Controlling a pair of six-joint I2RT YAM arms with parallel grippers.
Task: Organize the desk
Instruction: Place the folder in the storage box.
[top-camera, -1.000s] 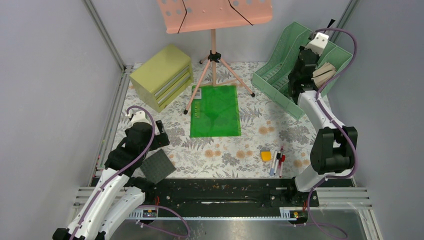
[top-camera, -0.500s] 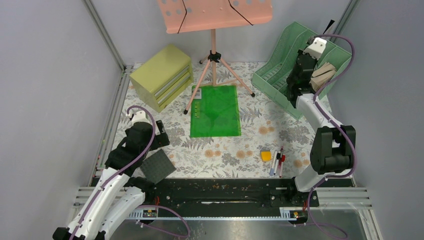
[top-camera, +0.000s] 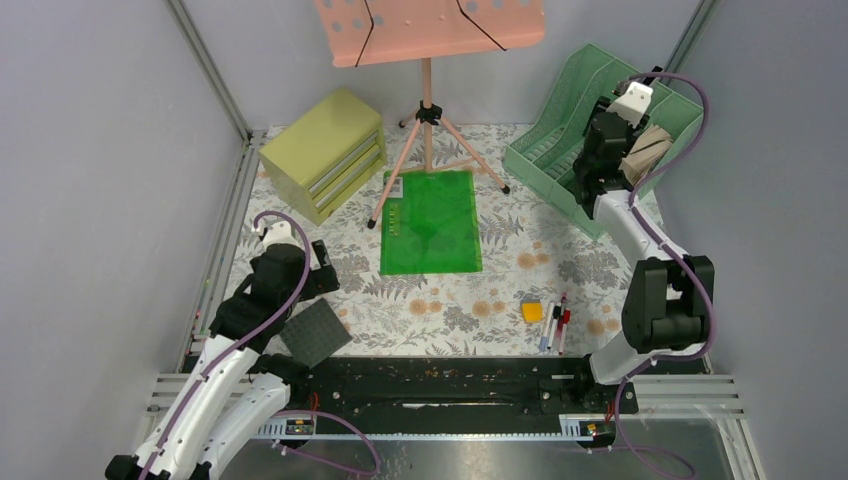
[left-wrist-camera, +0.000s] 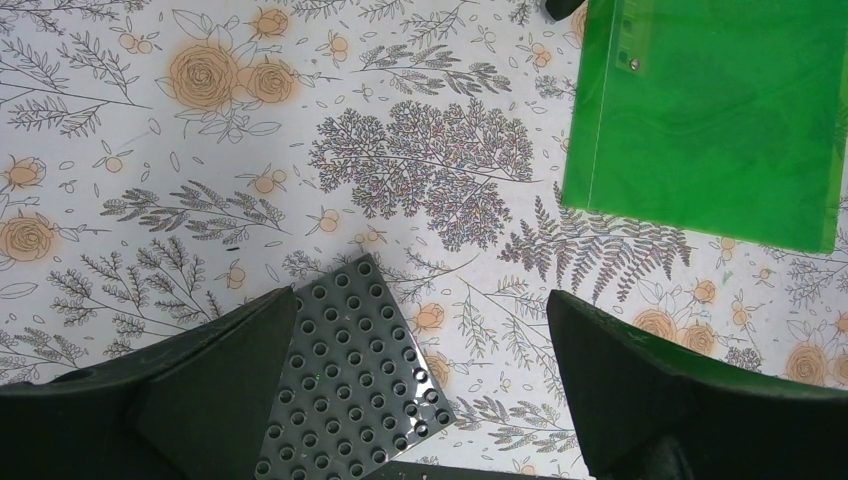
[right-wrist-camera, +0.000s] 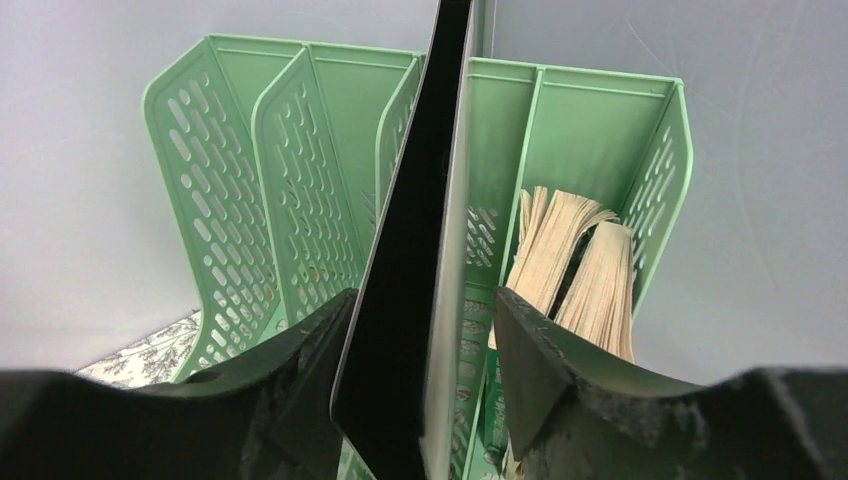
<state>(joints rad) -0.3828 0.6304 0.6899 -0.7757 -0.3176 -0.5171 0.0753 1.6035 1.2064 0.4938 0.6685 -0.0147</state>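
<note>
The desk (top-camera: 450, 290) is a fern-and-flower printed top. At its back right stands a mint-green file rack (top-camera: 545, 150). My right gripper (right-wrist-camera: 425, 300) is up inside the file rack (right-wrist-camera: 300, 150), open. A thin black slab with a silver edge (right-wrist-camera: 420, 220) stands on end between its jaws. The left finger lies along the slab; a gap shows beside the right finger (right-wrist-camera: 545, 360). My left gripper (left-wrist-camera: 420, 300) hangs open over the front left, above a grey studded plate (left-wrist-camera: 350, 380), holding nothing.
A green folder (top-camera: 430, 222) lies mid-desk under a pink music stand (top-camera: 428, 100). An olive drawer cabinet (top-camera: 325, 152) stands back left. Pens (top-camera: 555, 322) and a small orange block (top-camera: 532, 311) lie front right. Tan booklets (right-wrist-camera: 575, 260) fill the rack's rightmost slot.
The right jaws have spread apart from the black slab, and the right wrist has moved slightly lower. The left arm is still.
</note>
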